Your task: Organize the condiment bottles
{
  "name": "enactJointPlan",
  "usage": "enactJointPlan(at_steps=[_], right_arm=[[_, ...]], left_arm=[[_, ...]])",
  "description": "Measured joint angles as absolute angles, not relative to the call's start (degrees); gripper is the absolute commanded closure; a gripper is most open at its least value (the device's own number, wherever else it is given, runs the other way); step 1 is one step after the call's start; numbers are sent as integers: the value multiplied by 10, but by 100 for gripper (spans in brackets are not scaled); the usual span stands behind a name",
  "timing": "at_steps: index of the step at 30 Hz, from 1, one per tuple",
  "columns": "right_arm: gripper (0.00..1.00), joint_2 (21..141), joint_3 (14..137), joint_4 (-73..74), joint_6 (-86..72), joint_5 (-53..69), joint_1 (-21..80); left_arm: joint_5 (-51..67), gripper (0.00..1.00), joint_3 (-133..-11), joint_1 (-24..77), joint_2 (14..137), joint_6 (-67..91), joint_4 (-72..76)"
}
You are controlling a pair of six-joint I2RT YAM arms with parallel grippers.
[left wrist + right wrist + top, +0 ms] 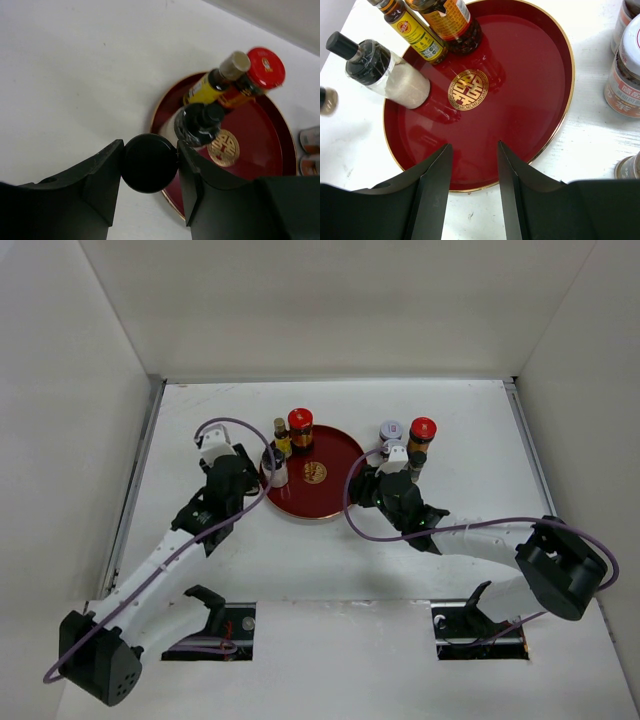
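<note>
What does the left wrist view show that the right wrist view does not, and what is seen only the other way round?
Only the left wrist view shows the left fingers closed on a round black cap, and the red cap of the amber jar.
Only the right wrist view shows the right fingers, open with nothing between them, above the tray's near rim.
Both show the red tray with its gold emblem and, on it, the slim yellow-labelled bottle, the amber jar and a black-capped bottle with white contents.

- Tray (530,100): glossy red lacquer, shiny gold rim.
- Table (75,75): matt white, faintly grainy.
- Black-capped bottle (149,163): smooth, dull plastic cap.
- Yellow bottle (415,30): clear glass, glossy printed label.
</note>
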State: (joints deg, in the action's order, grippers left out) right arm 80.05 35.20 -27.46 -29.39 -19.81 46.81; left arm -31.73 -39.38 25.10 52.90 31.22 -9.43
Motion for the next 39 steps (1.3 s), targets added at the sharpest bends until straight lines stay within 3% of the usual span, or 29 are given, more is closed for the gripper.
enactJointPlan(at_steps=[7,21,32,39], right_arm=[[53,801,352,-275,-294,-198,468],[53,801,352,-275,-294,-198,468],[52,801,352,-275,-293,-198,468],[46,801,352,-275,-293,-198,468]], left_arm=[[-324,73,-394,356,574,325,-109],[-317,72,-393,363,699,324,-12],[-315,49,-371,363,729,319,26],[-315,29,-364,364,726,312,31]])
